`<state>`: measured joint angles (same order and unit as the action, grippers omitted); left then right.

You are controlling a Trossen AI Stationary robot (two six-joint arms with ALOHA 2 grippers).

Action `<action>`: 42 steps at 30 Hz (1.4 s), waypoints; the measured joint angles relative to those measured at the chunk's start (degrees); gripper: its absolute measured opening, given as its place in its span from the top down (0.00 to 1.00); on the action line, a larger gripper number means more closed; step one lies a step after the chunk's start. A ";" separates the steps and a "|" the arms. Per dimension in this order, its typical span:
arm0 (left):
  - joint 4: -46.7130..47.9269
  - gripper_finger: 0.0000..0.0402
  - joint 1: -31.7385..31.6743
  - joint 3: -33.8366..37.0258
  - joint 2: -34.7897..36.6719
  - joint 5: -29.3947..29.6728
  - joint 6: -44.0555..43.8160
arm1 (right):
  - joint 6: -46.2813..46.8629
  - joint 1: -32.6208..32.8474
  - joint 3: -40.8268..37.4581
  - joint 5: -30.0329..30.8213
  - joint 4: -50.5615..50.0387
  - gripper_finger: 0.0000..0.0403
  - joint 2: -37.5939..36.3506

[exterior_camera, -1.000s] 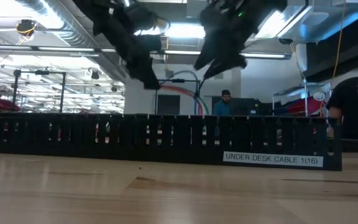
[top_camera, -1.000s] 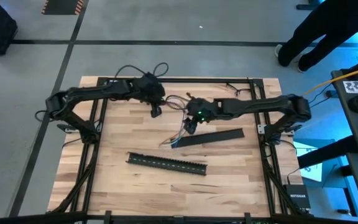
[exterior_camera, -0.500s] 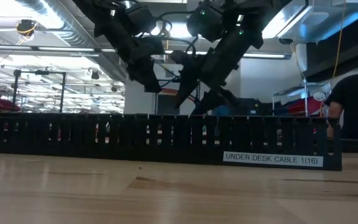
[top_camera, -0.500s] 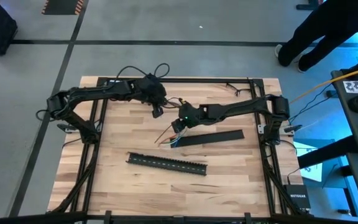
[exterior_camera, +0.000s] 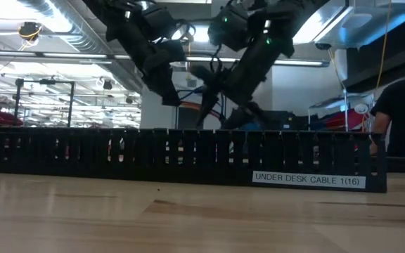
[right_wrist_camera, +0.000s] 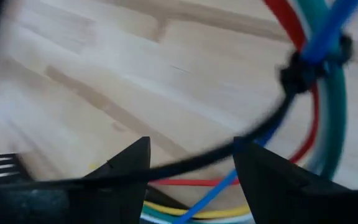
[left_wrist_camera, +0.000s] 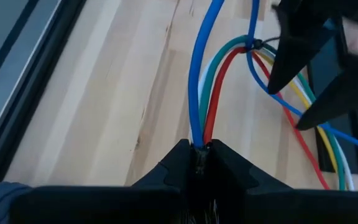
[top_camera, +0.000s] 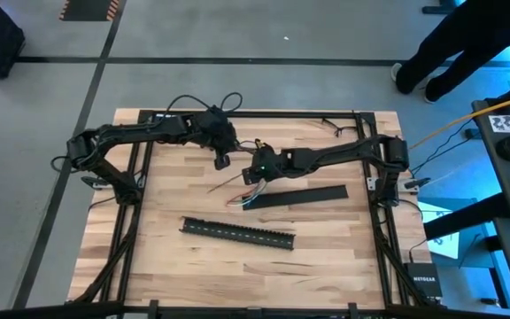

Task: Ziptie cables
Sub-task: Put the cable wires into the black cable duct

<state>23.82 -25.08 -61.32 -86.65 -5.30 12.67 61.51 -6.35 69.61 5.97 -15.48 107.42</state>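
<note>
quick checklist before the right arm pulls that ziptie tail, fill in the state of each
1. Left pincer shut on the cables: ok.
2. Ziptie looped round the bundle: ok, head sits on the wires.
3. Ziptie tail between the fingers of the right pincer: ok, it crosses the gap.
4. Right pincer closed on the tail: not ok, open.
5. Loop fully tight: cannot tell.
6. Cables lifted off the table: ok at the held end; far ends trail onto the wood.

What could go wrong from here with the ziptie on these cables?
The left end effector pinches only the cables' ends, so they might slip out. The ziptie tail lies between the right end effector's open fingers, so a pull could miss it.
</note>
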 joint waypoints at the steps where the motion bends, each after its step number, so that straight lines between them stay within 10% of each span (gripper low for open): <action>1: 0.08 0.90 0.00 0.00 0.00 0.00 0.21 | -0.01 0.01 0.49 -0.06 -0.50 0.45 -0.22; 25: 0.21 0.90 0.00 0.00 0.00 0.17 0.59 | -0.23 0.38 0.78 9.93 3.59 0.46 7.47; 34: 0.37 0.90 -0.38 0.00 0.04 0.82 -0.05 | -7.59 1.41 0.74 7.57 3.30 0.93 7.28; 42: 6.90 0.90 -2.13 -0.91 2.23 7.42 1.75 | -16.00 4.27 5.10 6.42 -12.96 0.99 3.65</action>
<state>30.72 -27.21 -62.23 -84.43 2.12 14.42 45.51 -2.08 74.71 12.39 -28.45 111.07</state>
